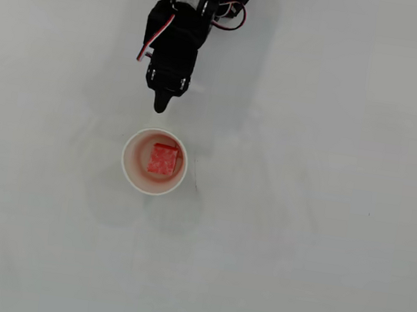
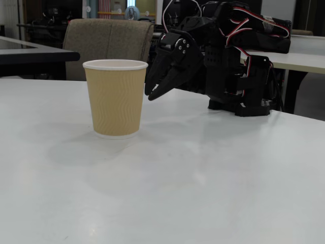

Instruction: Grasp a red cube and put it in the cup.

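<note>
The red cube (image 1: 163,160) lies inside the cup (image 1: 128,169), resting on its bottom, as the overhead view shows. From the side, the cup (image 2: 116,99) is a tan ribbed paper cup with a white rim, and the cube is hidden by its wall. My black gripper (image 1: 160,106) hangs just beyond the cup's far rim, tip pointing down toward it, jaws shut and empty. In the fixed view the gripper (image 2: 151,94) sits right of the cup, a little above the table.
The arm's base (image 2: 238,76) stands on the white table (image 2: 203,173) at the right rear. A padded chair (image 2: 109,35) and other tables lie behind.
</note>
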You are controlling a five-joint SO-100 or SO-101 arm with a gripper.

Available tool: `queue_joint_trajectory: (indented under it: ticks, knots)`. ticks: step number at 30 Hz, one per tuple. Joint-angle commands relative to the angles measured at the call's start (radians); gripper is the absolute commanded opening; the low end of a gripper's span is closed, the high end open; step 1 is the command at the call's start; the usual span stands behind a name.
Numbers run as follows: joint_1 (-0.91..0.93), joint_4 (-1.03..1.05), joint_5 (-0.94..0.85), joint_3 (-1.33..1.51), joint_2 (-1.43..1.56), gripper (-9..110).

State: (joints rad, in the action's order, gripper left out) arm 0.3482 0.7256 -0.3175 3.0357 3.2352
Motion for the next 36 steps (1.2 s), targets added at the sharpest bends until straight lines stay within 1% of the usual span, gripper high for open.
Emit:
queue_joint_trajectory:
  ticks: [1,12,26,30,36]
  knots:
    - [-0.037,0.023,0.009,0.012,0.011,1]
    - [-0.11,0.112,0.009,0.041,0.011,1]
    - [-0.173,0.107,-0.005,0.061,0.012,0]
    - [-0.178,0.067,-0.006,0.075,0.014,1]
    - [-0.14,-0.055,0.061,0.104,0.014,0]
